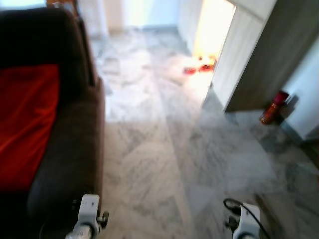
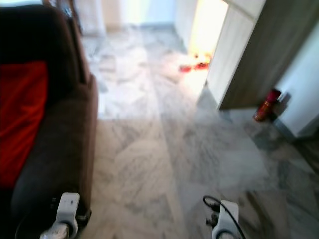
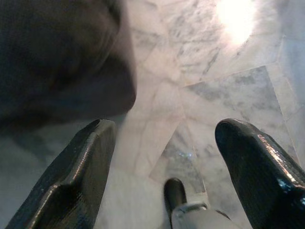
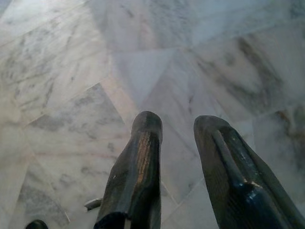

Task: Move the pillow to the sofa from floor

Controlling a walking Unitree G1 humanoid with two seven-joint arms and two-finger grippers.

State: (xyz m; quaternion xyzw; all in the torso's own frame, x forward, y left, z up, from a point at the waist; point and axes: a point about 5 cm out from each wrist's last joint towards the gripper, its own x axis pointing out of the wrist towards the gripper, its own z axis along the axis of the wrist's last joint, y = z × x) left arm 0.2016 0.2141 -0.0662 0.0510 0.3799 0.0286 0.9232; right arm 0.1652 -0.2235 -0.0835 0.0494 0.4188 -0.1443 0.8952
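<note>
Two grippers hang low over the grey marble floor [image 1: 164,149]: the left gripper [image 3: 164,143] has its fingers spread wide beside the dark brown sofa [image 1: 70,149], and the right gripper [image 4: 178,129] shows a narrow gap, holding nothing. One red pillow [image 1: 27,124] lies on the sofa seat. Beyond, a red fire extinguisher [image 1: 273,107] stands by the wall.

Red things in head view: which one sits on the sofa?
The red pillow, lying on the dark sofa at the robot's left. The red canister stands on the marble floor by the far right wall.
</note>
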